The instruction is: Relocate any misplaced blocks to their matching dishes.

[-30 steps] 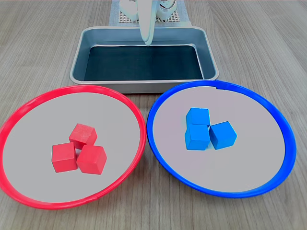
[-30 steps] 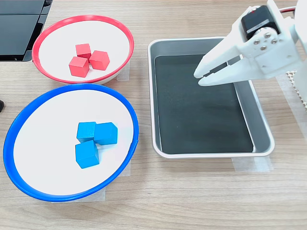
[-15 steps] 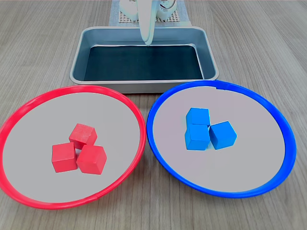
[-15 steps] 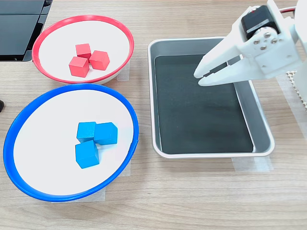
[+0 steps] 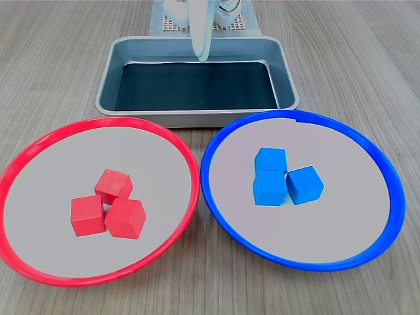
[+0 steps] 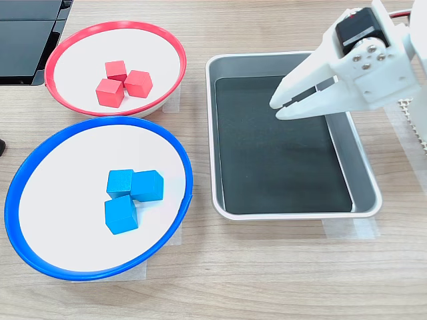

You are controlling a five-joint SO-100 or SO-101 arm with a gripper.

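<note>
Three red blocks (image 5: 108, 210) (image 6: 122, 83) huddle together in the red-rimmed dish (image 5: 39, 147) (image 6: 170, 40). Three blue blocks (image 5: 283, 178) (image 6: 132, 195) cluster in the blue-rimmed dish (image 5: 367, 151) (image 6: 40, 153). My white gripper (image 6: 275, 109) (image 5: 202, 58) hangs above the metal tray, apart from both dishes. Its fingers are nearly together, with only a thin slit between them and nothing held.
A rectangular grey metal tray (image 5: 118, 56) (image 6: 363, 177) with a dark bottom sits beyond the dishes and holds nothing. A dark object (image 6: 27, 33) lies at the second exterior view's top left. The arm's base stands on a mesh mat (image 5: 172, 25).
</note>
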